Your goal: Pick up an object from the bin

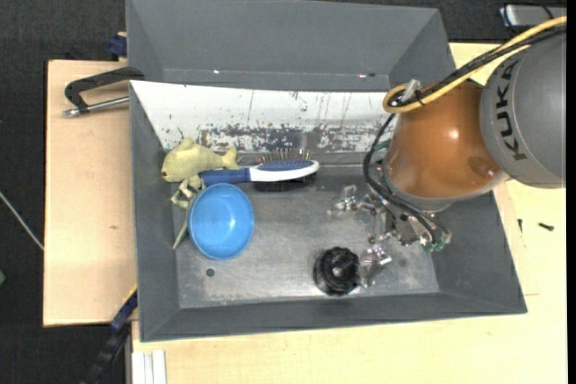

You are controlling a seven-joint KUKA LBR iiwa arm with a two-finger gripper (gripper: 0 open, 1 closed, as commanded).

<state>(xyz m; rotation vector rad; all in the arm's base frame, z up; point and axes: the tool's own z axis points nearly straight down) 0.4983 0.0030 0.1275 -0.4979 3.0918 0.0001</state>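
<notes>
Gripper [373, 258] hangs low inside the grey metal bin [288, 45], well to the right of the blue plastic bowl [220, 222]. Released or clenched: cannot tell, as the mechanism is a clutter of metal under the orange wrist cover [441, 148].

Nearest thing: a small black round knob-like object [337, 271], right of the bowl and nearer the bin's front wall, just beside the gripper on its bowl side. It is not seen to be held.

Handling, as judged:
- Looks hard and stiff, compact, probably light.
- The top is domed and somewhat glossy, so it is likely slippery and a hold from above could slide off.
- Best taken low, across opposite sides of its round body.
- Does not look fragile.

Surroundings:
- The bowl lies mouth up.
- A yellow soft plush toy [189, 162] lies behind the bowl and appears to touch its rim.
- A blue-handled white-headed hairbrush [270, 171] lies behind the bowl and to its right, along the back wall, handle end against the toy.
- All three are well apart from the black object.

Obstruction: nothing lies between the gripper and the black object. The front wall close by could crowd an approach from that side.
</notes>
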